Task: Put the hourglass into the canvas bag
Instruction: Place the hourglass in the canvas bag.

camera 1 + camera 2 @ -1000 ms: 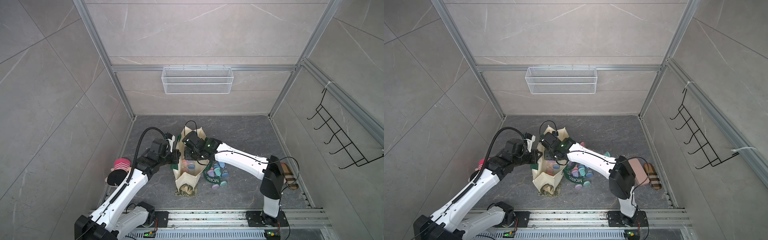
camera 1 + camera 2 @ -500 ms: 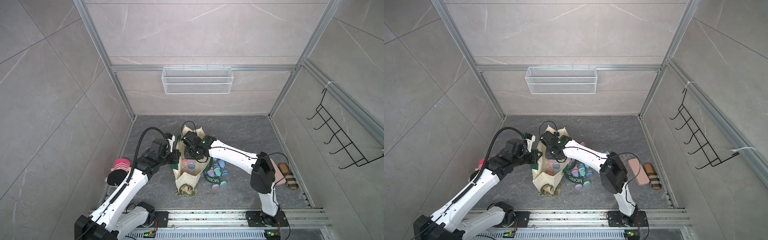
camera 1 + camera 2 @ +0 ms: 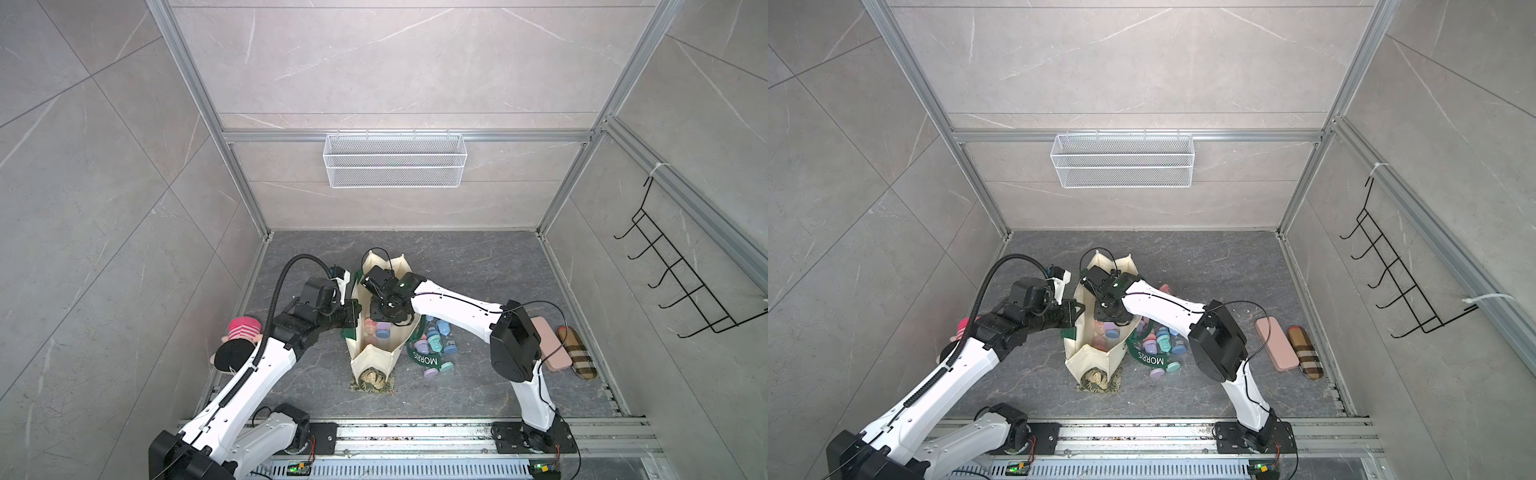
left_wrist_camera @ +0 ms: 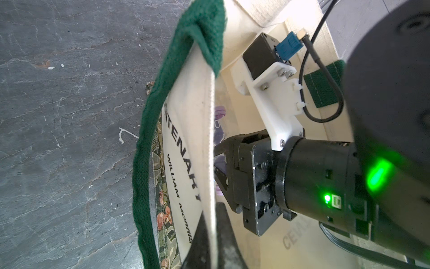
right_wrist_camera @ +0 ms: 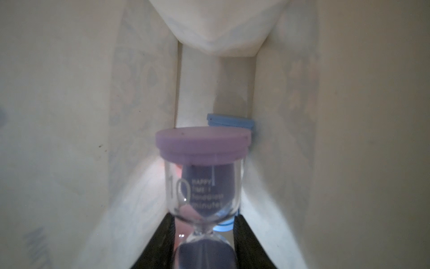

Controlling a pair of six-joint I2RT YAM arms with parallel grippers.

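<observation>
Canvas bag walls, perhaps blue timer, hem hourglass.

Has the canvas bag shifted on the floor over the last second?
No. The canvas bag sits where it was: in a top view its near end lies just as far from the front rail as before.

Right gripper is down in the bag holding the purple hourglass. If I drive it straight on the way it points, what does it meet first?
Probably the blue-capped hourglass just beyond the cap of the purple hourglass, then the bottom of the canvas bag. Depth is unclear in the right wrist view.
</observation>
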